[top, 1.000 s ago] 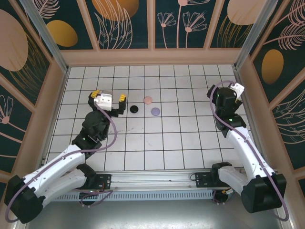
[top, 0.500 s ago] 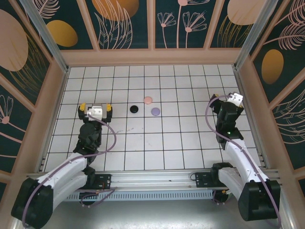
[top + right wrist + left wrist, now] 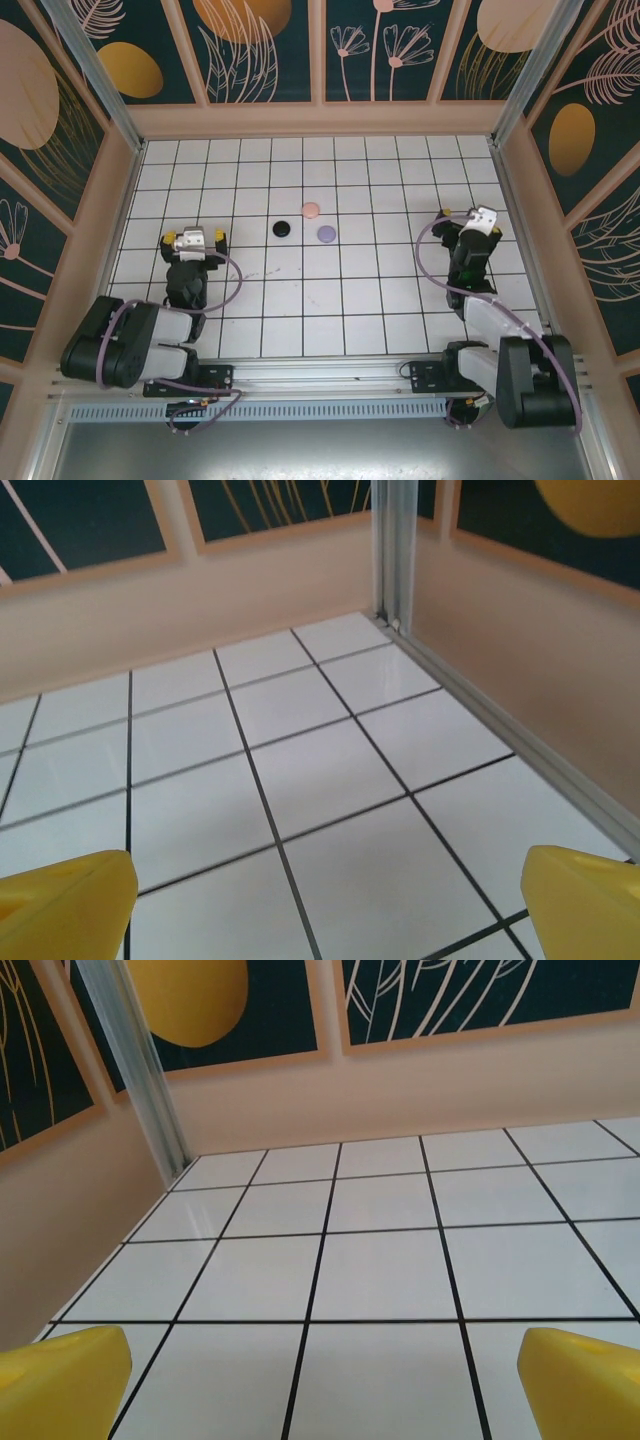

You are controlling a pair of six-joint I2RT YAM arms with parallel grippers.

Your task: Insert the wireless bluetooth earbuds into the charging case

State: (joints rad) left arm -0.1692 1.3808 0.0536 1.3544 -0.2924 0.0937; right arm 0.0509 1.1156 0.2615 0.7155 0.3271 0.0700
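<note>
Both my claws are spread wide and grip nothing. My left claw (image 3: 194, 239) hangs low over the white grid table (image 3: 380, 290), near its left wall. At mid-table, between my claws and well apart from each, lie a black case (image 3: 282, 228), a pink case (image 3: 310, 210) and a lavender case (image 3: 327, 234). I cannot tell whether earbuds sit inside them. My right claw (image 3: 467, 215) hangs near the right wall.

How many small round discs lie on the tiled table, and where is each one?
3, close together near the middle of the table: the black disc leftmost in the top view, the pink disc farthest back, the lavender disc rightmost. More could lie hidden.
</note>
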